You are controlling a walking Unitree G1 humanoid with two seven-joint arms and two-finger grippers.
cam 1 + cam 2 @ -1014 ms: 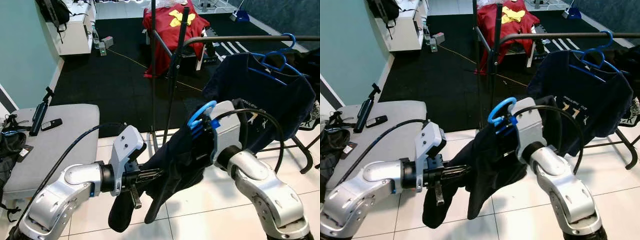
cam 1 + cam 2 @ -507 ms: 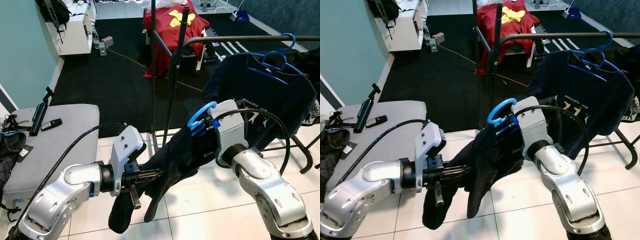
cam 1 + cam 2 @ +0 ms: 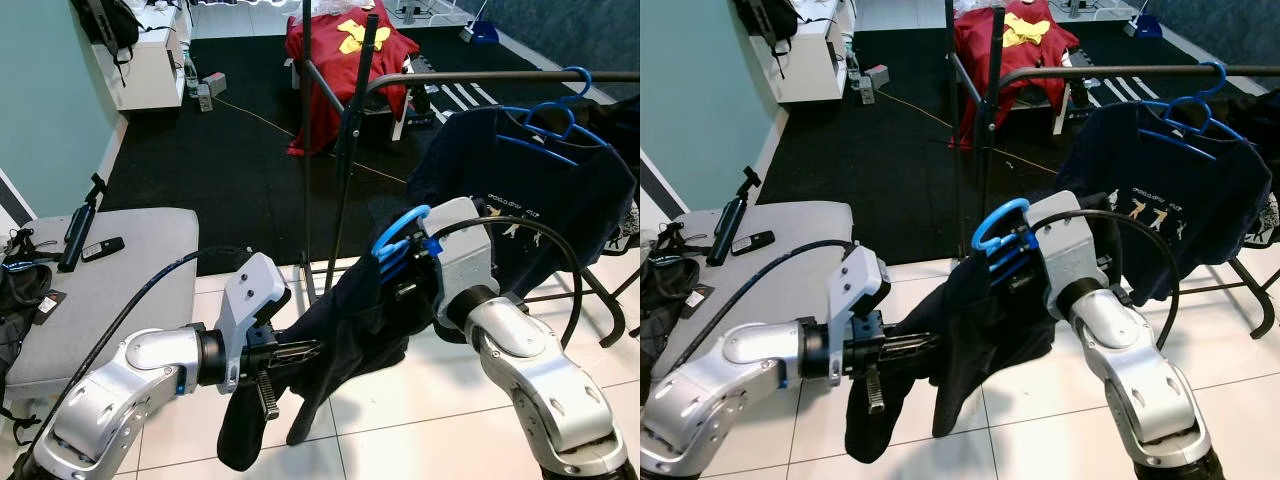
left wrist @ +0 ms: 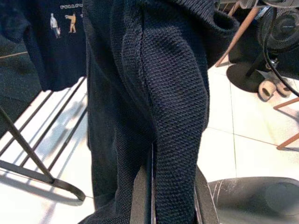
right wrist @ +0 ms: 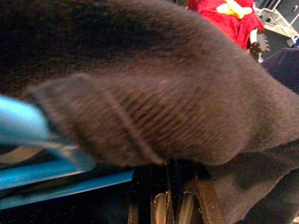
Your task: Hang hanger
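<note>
Hanger: a light-blue hanger [image 3: 400,232] carrying a dark knit sweater [image 3: 350,330], held mid-air before the robot, below and at about 8 o'clock of the rack's rail.
Right gripper: the right gripper [image 3: 408,268], jaws pinching the hanger at the sweater's collar, blue hook rising above.
Left gripper: the left gripper [image 3: 300,352], jaws pressed on a hanging fold of the sweater, at 8 o'clock of the hanger.
Rack: a black clothes rack [image 3: 480,77] at 1 o'clock, bearing a navy printed T-shirt [image 3: 530,190] on a darker blue hanger [image 3: 560,115].
Surroundings: grey bench [image 3: 110,270] at 9 o'clock; red shirt [image 3: 340,50] at 12 o'clock.
</note>
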